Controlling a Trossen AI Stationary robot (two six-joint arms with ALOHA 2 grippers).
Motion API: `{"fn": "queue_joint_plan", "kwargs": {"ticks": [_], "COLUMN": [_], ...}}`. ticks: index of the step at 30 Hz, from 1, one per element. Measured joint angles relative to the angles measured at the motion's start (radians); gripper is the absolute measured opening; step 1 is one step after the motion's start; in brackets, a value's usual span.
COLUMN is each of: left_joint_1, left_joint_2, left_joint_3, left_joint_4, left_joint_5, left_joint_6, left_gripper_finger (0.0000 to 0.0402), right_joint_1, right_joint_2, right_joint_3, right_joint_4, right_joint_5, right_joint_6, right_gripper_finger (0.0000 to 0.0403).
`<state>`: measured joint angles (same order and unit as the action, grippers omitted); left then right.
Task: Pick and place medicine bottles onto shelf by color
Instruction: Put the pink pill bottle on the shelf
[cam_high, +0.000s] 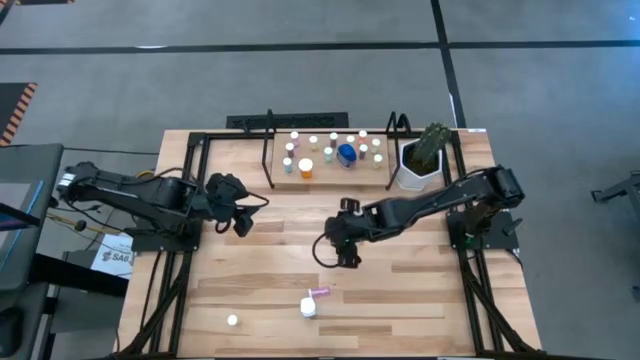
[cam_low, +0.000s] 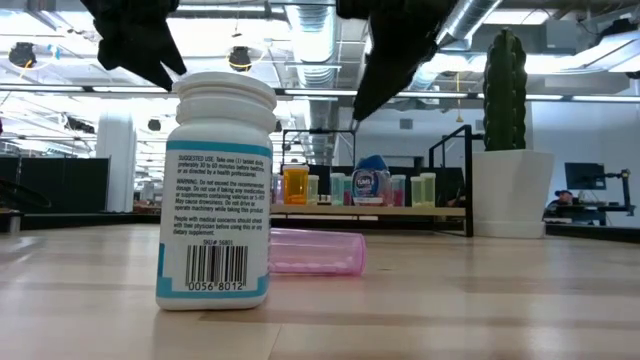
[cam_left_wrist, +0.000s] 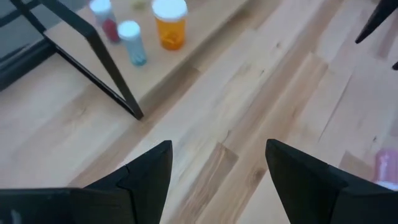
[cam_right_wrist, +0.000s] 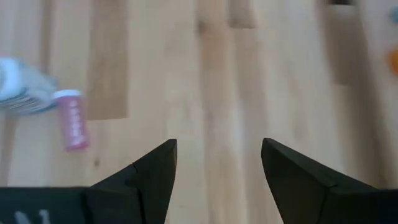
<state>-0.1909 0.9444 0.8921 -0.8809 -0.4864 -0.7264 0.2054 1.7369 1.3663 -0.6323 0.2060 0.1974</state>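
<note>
Right gripper (cam_high: 347, 250) hangs partly open and empty above mid-table (cam_high: 420, 290), while the left gripper (cam_high: 240, 216) waits, also open and empty, near the shelf (cam_high: 330, 178). A white bottle (cam_high: 308, 307) stands touching a fallen pink vial (cam_high: 320, 293) at the near edge; most medicine bottles (cam_high: 346, 153) already stand on the shelf.
</note>
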Motion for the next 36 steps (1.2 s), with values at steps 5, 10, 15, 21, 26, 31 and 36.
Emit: {"fn": "queue_joint_plan", "kwargs": {"ticks": [5, 10, 15, 21, 26, 31, 36], "left_joint_1": [0.0, -0.033, -0.103, -0.221, -0.334, -0.431, -0.496], "left_joint_2": [0.065, 0.129, 0.167, 0.171, 0.171, 0.171, 0.171], "left_joint_3": [0.0, 0.0, 0.0, 0.0, 0.0, 0.0, 0.0], "left_joint_4": [0.008, 0.011, 0.029, 0.05, 0.074, 0.085, 0.088], "left_joint_5": [0.011, 0.001, 0.025, 0.008, -0.035, -0.108, -0.16], "left_joint_6": [-0.002, -0.06, -0.13, -0.232, -0.321, -0.409, -0.473], "left_gripper_finger": [0.0245, 0.0245, 0.0245, 0.0245, 0.0245, 0.0245, 0.0245], "right_joint_1": [0.003, 0.014, 0.035, 0.085, 0.137, 0.173, 0.195], "right_joint_2": [0.002, 0.004, 0.003, 0.003, 0.003, 0.003, 0.038], "right_joint_3": [-0.094, -0.182, -0.229, -0.23, -0.23, -0.23, -0.229], "right_joint_4": [0.183, 0.362, 0.477, 0.551, 0.606, 0.611, 0.651], "right_joint_5": [-0.167, -0.213, -0.212, -0.206, -0.185, -0.181, -0.179], "right_joint_6": [-0.116, -0.067, 0.059, 0.205, 0.345, 0.405, 0.401], "right_gripper_finger": [0.0256, 0.0256, 0.0256, 0.0256, 0.0256, 0.0256, 0.0256]}}
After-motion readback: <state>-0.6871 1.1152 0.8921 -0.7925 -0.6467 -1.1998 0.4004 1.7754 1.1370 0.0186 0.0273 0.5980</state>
